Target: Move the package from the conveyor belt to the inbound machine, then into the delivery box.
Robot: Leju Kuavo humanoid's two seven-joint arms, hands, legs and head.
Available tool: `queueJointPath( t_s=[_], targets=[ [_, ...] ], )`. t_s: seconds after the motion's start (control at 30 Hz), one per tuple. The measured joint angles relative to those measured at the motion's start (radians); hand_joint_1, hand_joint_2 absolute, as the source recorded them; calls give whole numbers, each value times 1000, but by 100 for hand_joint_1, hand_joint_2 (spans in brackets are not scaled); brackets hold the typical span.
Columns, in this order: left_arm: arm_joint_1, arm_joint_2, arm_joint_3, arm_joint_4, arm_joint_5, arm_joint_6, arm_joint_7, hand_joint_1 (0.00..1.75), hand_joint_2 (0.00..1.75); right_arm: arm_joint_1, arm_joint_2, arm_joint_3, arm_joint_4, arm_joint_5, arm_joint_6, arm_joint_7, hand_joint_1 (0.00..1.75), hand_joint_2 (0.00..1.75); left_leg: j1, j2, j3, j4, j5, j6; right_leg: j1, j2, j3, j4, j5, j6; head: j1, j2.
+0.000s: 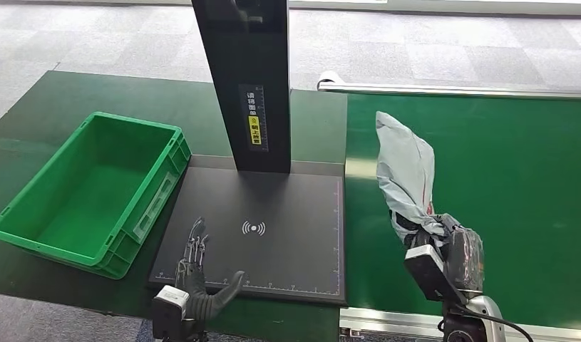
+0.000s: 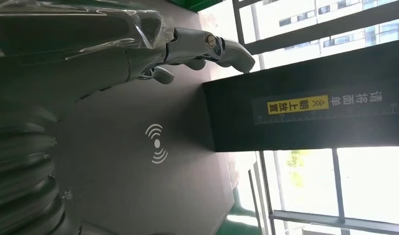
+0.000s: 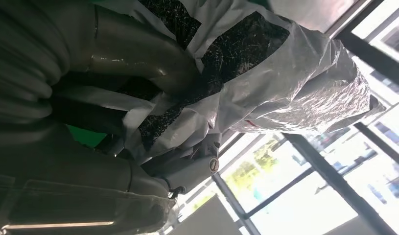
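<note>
Right robot hand [image 1: 444, 239] grips package [image 1: 405, 167] nr scanner post [image 1: 248, 78].

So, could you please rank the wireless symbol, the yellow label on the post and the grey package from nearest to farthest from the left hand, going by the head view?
From the left hand:
1. Wireless symbol, on the scanner pad just ahead and to the hand's right.
2. Yellow label, up on the black post at the pad's far edge.
3. Package, off to the right over the belt, held up by the right hand.
</note>
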Motion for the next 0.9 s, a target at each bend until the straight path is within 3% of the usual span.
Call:
queueJointPath(
  t_s=[0.17, 0.37, 0.63, 0.83, 0.9],
  targets=[
    [-12, -1, 24, 1, -44, -42, 3, 0, 175, -10, -14, 190, -65, 42, 93, 47, 175, 175, 1, 1, 0, 0, 0, 0, 1, 0, 0, 0, 0, 0, 0, 0],
    [-47, -16, 35, 3, -73, -74, 27, 0, 175, -111, -26, 399, 7, -5, 143, 80, 175, 175, 0, 0, 1, 0, 1, -1, 0, 0, 1, 0, 0, 0, 0, 0],
    [-52, -20, 47, 4, -78, -76, 30, 0, 175, -161, -44, 492, 58, -36, 151, 84, 175, 175, 0, 0, -1, 0, 1, -1, 0, 0, -1, 0, 0, 0, 0, 0],
    [-63, -27, 51, 8, -79, -87, 37, 0, 175, -235, -30, 550, 183, -163, 214, 67, 175, 175, 1, 0, -1, 0, 1, -1, 1, 0, 0, 0, 0, 0, 0, 0],
    [-67, -30, 51, 14, -79, -91, 38, 0, 175, -261, -16, 561, 247, -206, 237, 53, 87, 175, 1, 0, -1, 0, 1, -1, 1, 0, 0, 0, 0, 0, 0, 0]
  ],
)
